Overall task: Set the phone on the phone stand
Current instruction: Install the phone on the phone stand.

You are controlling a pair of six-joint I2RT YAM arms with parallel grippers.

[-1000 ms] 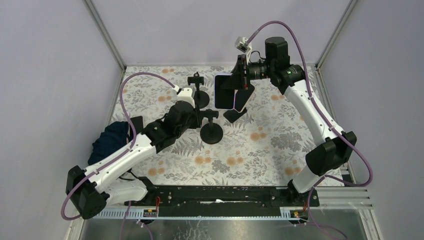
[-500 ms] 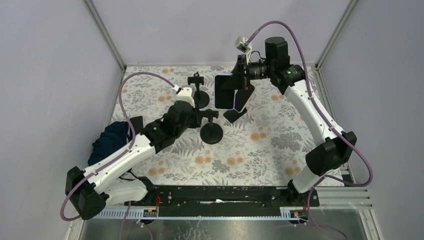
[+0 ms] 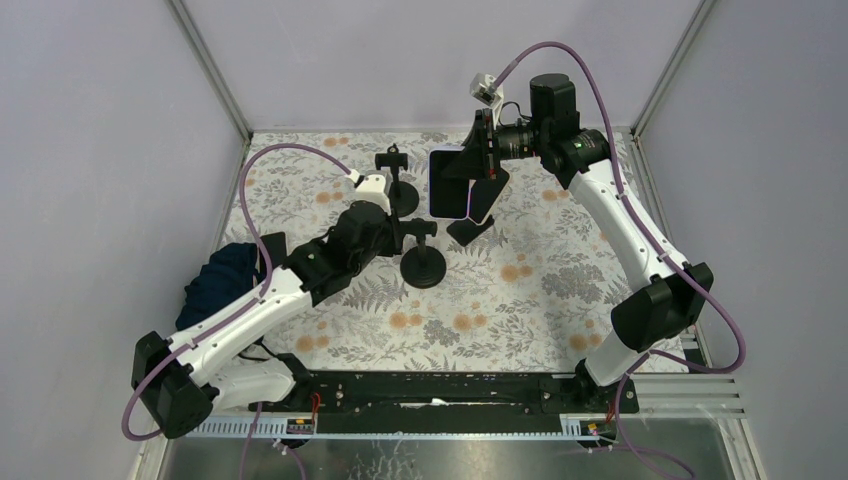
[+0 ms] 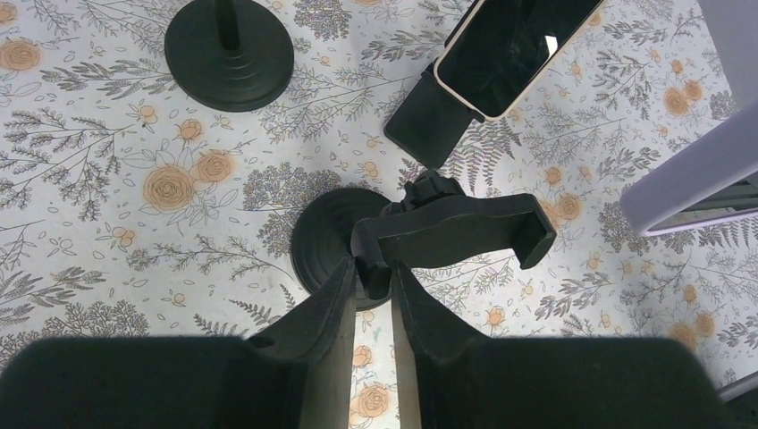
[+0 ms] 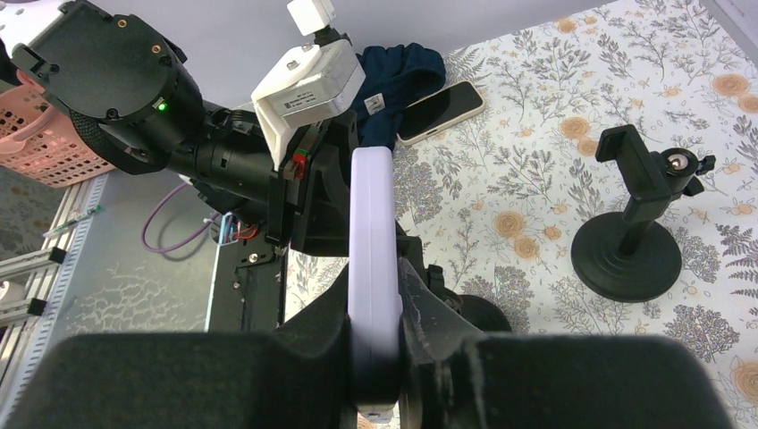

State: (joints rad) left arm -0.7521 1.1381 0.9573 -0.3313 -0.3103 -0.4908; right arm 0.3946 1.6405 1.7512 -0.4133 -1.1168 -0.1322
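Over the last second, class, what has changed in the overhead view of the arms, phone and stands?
Nothing visibly changed. The right gripper holds the phone as before, and the left gripper stays with its jaws either side of the clamp of the nearer phone stand. Nothing else shifted either.

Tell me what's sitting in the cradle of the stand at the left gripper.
Nothing: the cradle of the phone stand is bare. The phone hangs apart in the right gripper. The stand's stem shows between the cradle and the base.
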